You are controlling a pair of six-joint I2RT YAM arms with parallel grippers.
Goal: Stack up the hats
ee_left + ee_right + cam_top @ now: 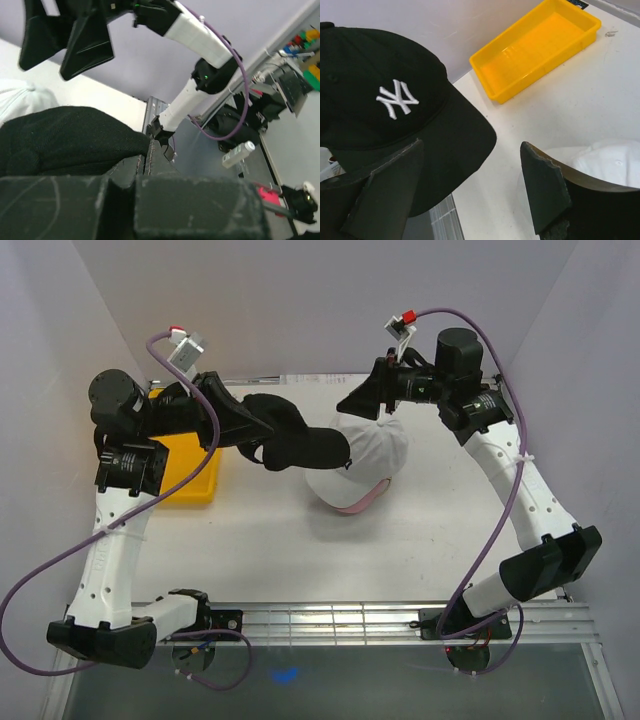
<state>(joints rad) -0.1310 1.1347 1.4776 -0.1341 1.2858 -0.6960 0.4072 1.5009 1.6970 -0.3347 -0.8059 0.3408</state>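
My left gripper (262, 443) is shut on the back edge of the black cap (300, 443) and holds it in the air, brim toward the white cap (368, 452). The white cap sits on the pink cap, of which only the brim (362, 503) shows. My right gripper (366, 400) is open and empty, just behind the white cap. The right wrist view shows the black cap (380, 90) with its white logo, the white cap (607, 160) and the open gripper (470, 192). In the left wrist view the gripper (145, 161) pinches the black cap (65, 135). The tan cap is not in view.
A yellow plastic tray (190, 475) lies at the left under my left arm, also in the right wrist view (540, 45). Grey walls close the table at the back and sides. A metal rail (330, 620) runs along the near edge.
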